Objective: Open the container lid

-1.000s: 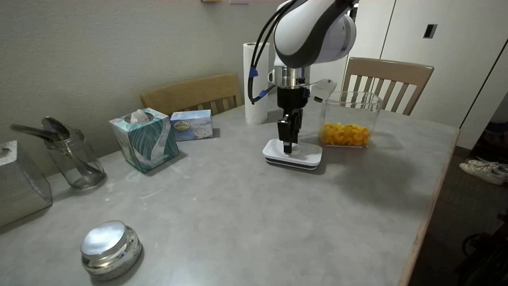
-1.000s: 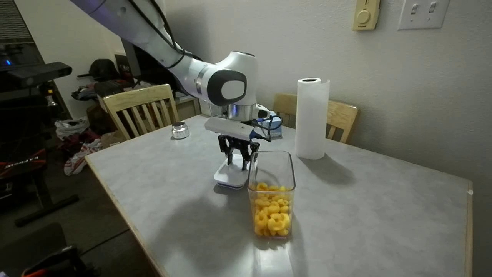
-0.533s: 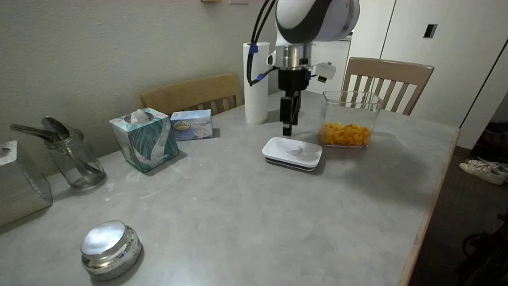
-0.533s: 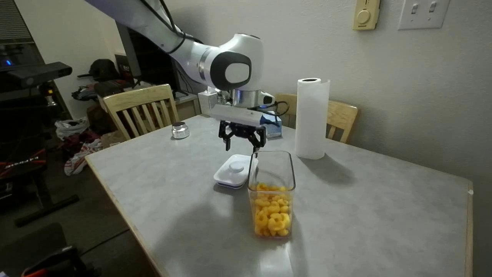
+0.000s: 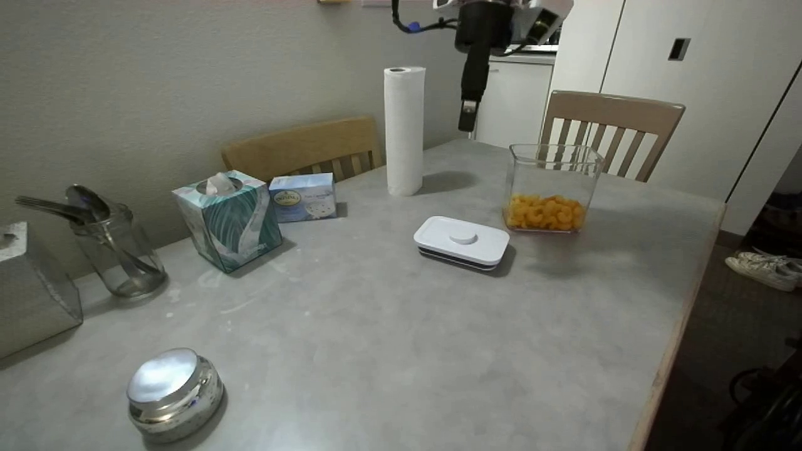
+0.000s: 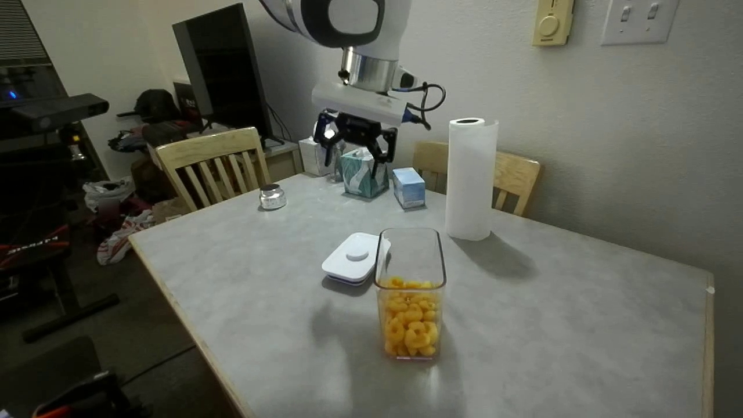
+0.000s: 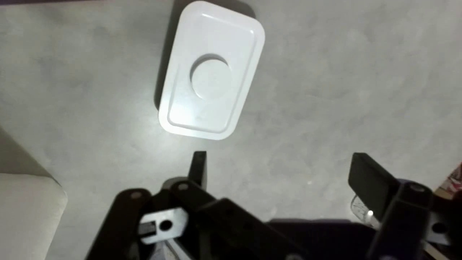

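The white lid lies flat on the table with its round button up, apart from the container. It also shows in an exterior view and in the wrist view. The clear container stands upright beside it with its top uncovered and orange pieces inside. An exterior view shows it in front of the lid. My gripper is raised well above the table, open and empty. It also shows in an exterior view and the wrist view. The container is not clearly seen in the wrist view.
A paper towel roll stands near the wall side. A tissue box, a tea box and a glass jar with cutlery stand along the wall. A metal tin sits at the far end. Chairs surround the table.
The gripper was down around the lid's button one second ago. It has opened wider, let go and risen well above the lid. The lid and container have stayed in place.
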Robot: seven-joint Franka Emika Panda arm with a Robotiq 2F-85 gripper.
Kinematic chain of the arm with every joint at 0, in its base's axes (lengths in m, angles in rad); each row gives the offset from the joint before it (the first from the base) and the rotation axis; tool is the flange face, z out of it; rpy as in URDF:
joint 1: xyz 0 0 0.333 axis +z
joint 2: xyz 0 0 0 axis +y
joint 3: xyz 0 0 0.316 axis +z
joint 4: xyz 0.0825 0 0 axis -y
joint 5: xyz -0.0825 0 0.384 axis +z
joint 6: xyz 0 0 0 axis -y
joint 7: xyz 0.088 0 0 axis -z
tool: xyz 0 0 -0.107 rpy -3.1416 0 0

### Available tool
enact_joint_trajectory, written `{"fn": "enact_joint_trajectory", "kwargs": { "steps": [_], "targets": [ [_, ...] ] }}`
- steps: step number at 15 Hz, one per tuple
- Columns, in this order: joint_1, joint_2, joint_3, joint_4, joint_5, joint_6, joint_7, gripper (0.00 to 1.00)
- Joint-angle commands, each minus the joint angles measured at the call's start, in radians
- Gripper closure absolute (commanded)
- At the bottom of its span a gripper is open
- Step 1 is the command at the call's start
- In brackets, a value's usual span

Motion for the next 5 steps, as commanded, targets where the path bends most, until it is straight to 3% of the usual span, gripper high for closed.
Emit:
{"fn": "enact_joint_trajectory", "kwargs": {
  "steps": [1,5],
  "targets": [
    [0.019,-0.021,-0.029,0.003,0.032,-0.041,-0.03,0.0],
    [0.017,-0.05,-0.035,0.0,0.05,-0.083,-0.059,0.0]
  ]
}}
